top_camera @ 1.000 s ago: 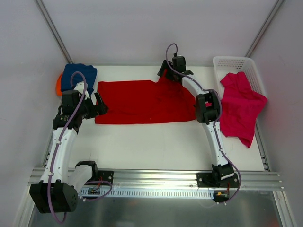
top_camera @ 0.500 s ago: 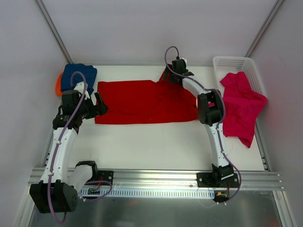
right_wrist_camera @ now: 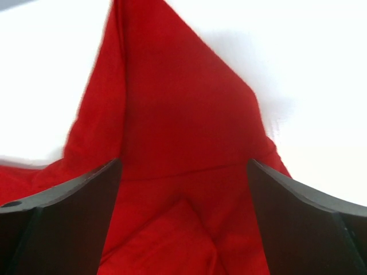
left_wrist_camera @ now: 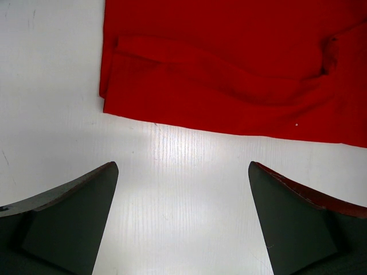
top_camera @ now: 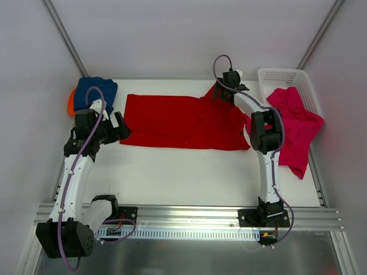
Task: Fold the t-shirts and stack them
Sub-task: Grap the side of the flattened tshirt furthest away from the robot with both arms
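Observation:
The red t-shirt (top_camera: pixel 178 120) lies spread flat across the back of the table, with one corner drawn up to a peak at the back right. My right gripper (top_camera: pixel 221 93) is at that peak. In the right wrist view it stands open (right_wrist_camera: pixel 183 163) with the red cloth (right_wrist_camera: pixel 183 103) bunched between and below its fingers. My left gripper (top_camera: pixel 121 127) sits just off the shirt's near left corner. It is open (left_wrist_camera: pixel 183 169) over bare table, the red hem (left_wrist_camera: pixel 229 69) a little ahead of its tips. A navy t-shirt (top_camera: pixel 96 91) lies on an orange one (top_camera: pixel 71 102) at the back left.
A white lattice basket (top_camera: pixel 285 75) stands at the back right. A magenta-pink t-shirt (top_camera: pixel 292 129) hangs out of it onto the table. Both arm bases are bolted to the metal rail (top_camera: pixel 189 215) along the near edge.
My right arm has swung right along the back edge. The red shirt's back right corner and the whole shirt have slid rightward with it. The left arm has not moved.

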You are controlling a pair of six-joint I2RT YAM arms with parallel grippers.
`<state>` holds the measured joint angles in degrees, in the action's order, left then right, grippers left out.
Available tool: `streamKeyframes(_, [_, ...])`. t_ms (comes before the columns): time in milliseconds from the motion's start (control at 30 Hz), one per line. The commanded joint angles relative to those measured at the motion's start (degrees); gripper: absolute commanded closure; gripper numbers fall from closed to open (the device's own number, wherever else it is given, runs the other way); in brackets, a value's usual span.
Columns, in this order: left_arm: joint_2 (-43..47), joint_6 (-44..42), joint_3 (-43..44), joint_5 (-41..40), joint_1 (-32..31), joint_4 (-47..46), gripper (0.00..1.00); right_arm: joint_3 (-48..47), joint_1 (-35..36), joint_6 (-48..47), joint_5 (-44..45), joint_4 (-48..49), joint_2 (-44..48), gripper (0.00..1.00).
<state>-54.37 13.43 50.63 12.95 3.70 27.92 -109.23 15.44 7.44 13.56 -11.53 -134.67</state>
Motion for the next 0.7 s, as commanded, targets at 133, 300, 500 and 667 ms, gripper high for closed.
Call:
streamKeyframes(133, [0.67,-0.77,-0.36,1.11,-0.37,0.11,0.01,-6.07,3.8,-3.31,3.23,-2.44,11.09,0.05])
streamKeyframes(300, [0.58,-0.69,-0.36,1.03,-0.37,0.03,0.01,-15.82,7.49,-2.87,-1.34,-6.82,7.15,0.05])
streamKeyframes(500, [0.05,-0.77,-0.36,1.55,-0.36,0.11,0.01,-23.22,11.19,-1.56,-5.03,-6.41,0.56,0.05])
streamKeyframes(667, [0.23,-0.78,-0.36,1.64,-0.45,0.03,0.01,-21.12,12.33,1.17,-7.67,-3.68,-2.43,0.05])
